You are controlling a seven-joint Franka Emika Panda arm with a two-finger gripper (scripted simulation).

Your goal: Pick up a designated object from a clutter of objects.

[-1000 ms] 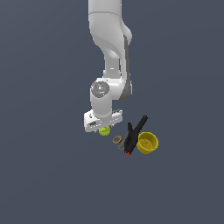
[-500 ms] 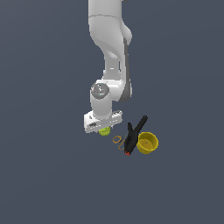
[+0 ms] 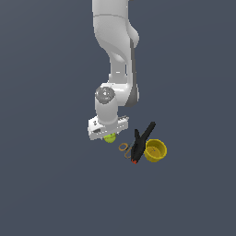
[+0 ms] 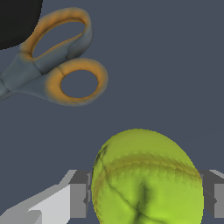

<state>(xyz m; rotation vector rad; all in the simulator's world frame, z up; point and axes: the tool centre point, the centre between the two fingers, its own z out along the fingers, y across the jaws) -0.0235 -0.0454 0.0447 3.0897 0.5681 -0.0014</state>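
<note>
The white arm (image 3: 115, 55) reaches straight down over the dark grey bench (image 3: 46, 184), and its gripper (image 3: 109, 136) sits right on top of the ball (image 3: 109, 138), the yellow-green one with faint seam lines. From the exterior view only a sliver of the ball peeks out below the gripper body. The wrist view shows it much better: the ball (image 4: 146, 177) fills the space between the two grey fingers (image 4: 78, 199), one on each side of it, and the jaws look pressed against it on both flanks, so they are clamped on the ball. Whether the ball rests on the bench or is just clear of it I cannot tell.

The rest of the clutter lies to the exterior view's right of the ball. Nearest is a pair of scissors (image 3: 125, 148) with tan-orange ring handles; in the wrist view the scissors (image 4: 57, 65) lie apart from the ball, both loops plain to see. Just beyond them is a black tool (image 3: 140, 140) with a red tip (image 3: 134, 162), lying at a slant, and touching or almost touching its far side is the yellow cup (image 3: 155, 150), upright with its mouth open to the top
</note>
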